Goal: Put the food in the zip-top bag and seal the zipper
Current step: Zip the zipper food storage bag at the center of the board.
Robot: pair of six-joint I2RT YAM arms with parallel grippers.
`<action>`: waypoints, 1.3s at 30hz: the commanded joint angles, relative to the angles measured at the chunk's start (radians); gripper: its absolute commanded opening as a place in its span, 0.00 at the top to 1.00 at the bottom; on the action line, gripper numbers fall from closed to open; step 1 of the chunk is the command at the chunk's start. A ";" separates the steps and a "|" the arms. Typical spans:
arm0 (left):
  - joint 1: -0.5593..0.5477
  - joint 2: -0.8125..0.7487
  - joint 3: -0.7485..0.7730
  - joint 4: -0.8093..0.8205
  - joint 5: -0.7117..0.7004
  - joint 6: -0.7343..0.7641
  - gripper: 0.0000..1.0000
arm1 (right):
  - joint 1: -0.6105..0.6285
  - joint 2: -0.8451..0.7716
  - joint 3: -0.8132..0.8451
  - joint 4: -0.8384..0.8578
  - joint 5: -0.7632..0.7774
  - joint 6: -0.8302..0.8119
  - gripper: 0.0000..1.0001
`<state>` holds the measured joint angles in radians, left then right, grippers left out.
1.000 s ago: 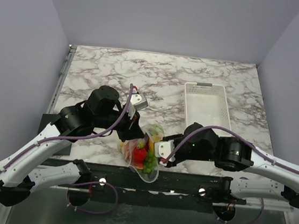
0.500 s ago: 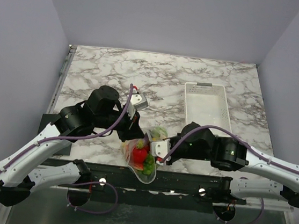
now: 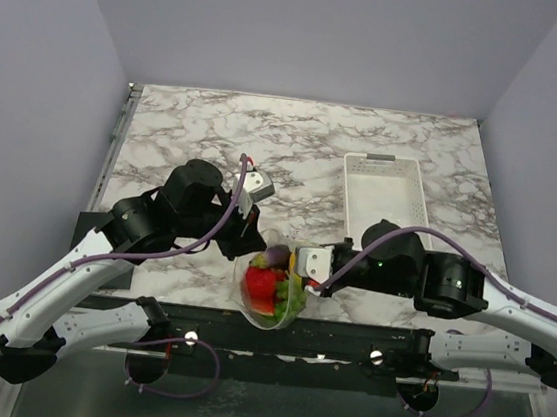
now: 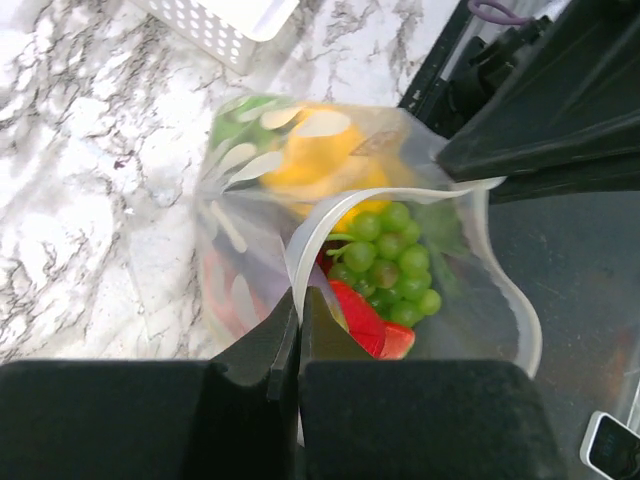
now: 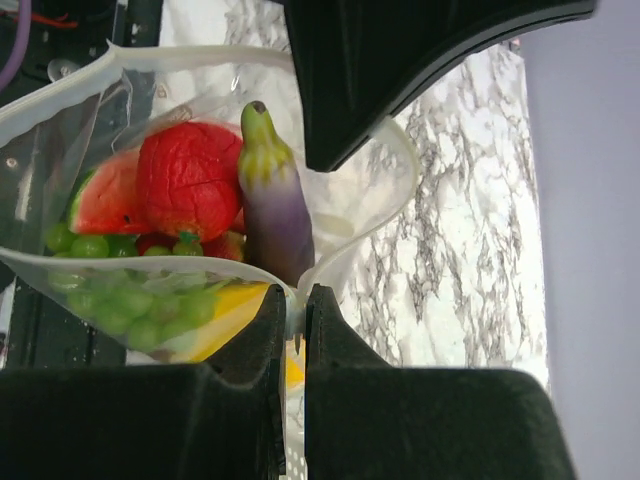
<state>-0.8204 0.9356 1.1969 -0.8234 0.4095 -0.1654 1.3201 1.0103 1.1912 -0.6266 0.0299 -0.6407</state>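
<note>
At the near edge of the table (image 3: 207, 130), the bag (image 3: 271, 293) hangs open between my two arms. My left end effector (image 4: 298, 318) pinches one side of its rim and my right end effector (image 5: 296, 305) pinches the other (mouth gaping, unsealed). Inside lie grapes (image 4: 385, 265), a lemon (image 4: 320, 160), a watermelon slice (image 5: 100, 200) and a purple piece (image 5: 272, 210). Farther back sits a white basket (image 3: 386, 196).

White basket (image 3: 385, 201) sits on marble table (image 3: 197, 129).
</note>
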 commanded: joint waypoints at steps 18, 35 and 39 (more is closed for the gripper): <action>-0.006 -0.131 0.007 0.201 -0.235 0.042 0.42 | -0.005 0.056 0.189 -0.112 0.108 0.125 0.99; -0.005 -0.248 -0.185 0.535 0.076 0.112 0.26 | -0.004 0.215 0.457 -0.335 -0.064 0.269 0.99; -0.006 -0.250 -0.203 0.573 0.140 0.103 0.25 | -0.005 0.259 0.531 -0.377 -0.074 0.305 0.99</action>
<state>-0.8204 0.6971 1.0126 -0.3435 0.4274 -0.0723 1.3201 1.2423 1.6318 -0.9756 0.0025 -0.3897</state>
